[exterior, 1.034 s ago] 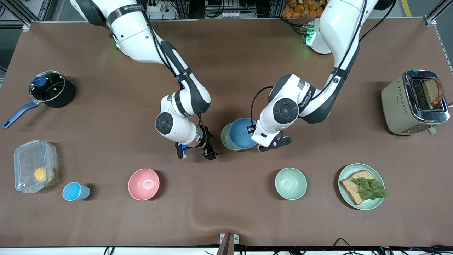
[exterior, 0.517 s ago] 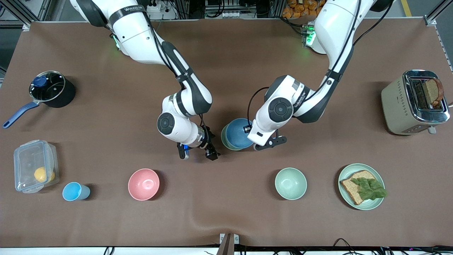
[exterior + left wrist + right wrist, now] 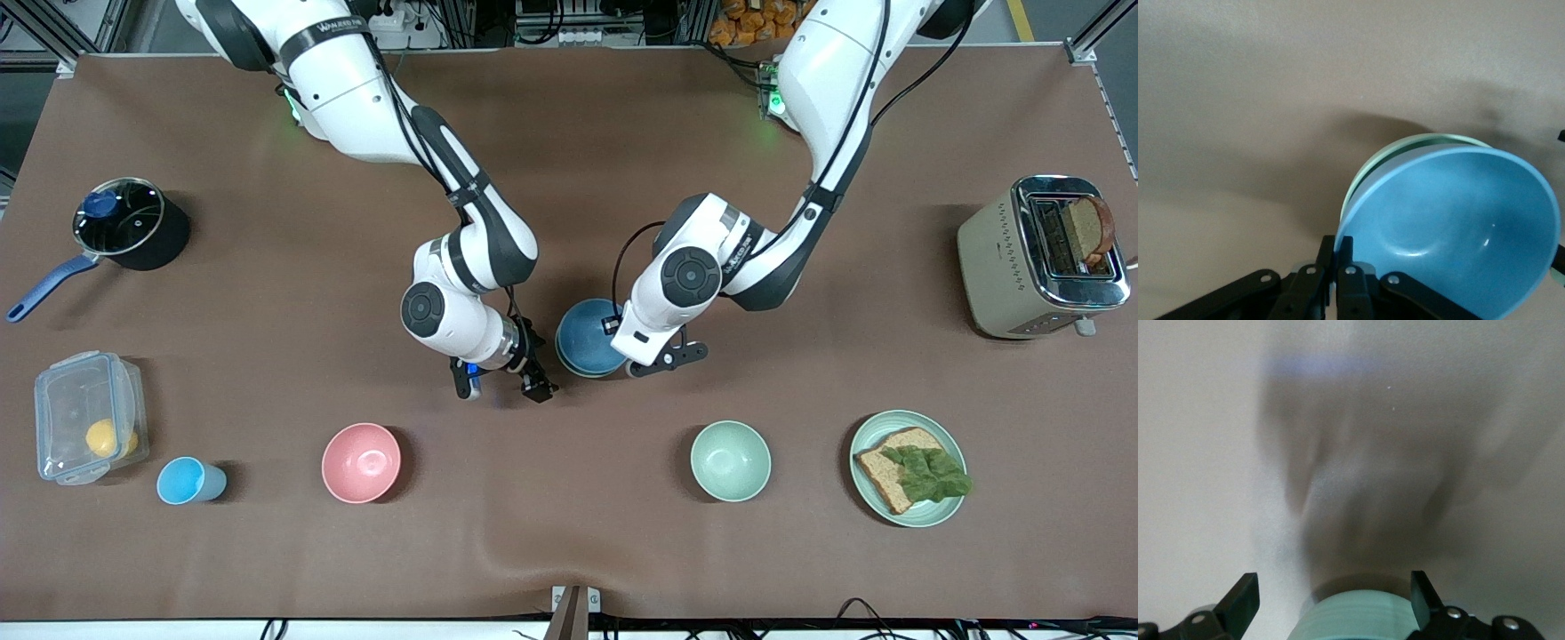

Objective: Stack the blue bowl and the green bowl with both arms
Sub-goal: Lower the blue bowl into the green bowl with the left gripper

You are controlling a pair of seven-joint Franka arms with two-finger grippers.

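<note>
The blue bowl lies almost squarely over the green bowl at the table's middle, and only a thin edge of green shows. In the left wrist view the blue bowl is tilted, with the green bowl's rim under it. My left gripper is shut on the blue bowl's rim, its fingers pinching the rim. My right gripper is open and empty, low over the table beside the bowls, toward the right arm's end. A pale green rounded shape shows between its fingers; I cannot tell what it is.
Nearer the front camera stand a pink bowl, a paler green bowl, a plate with bread and lettuce and a light-blue cup. A clear container and a pot are at the right arm's end, a toaster at the left arm's.
My left gripper has carried the blue bowl toward the right arm's end, so it now covers the green bowl almost fully. My right gripper has shifted slightly toward the bowls.
</note>
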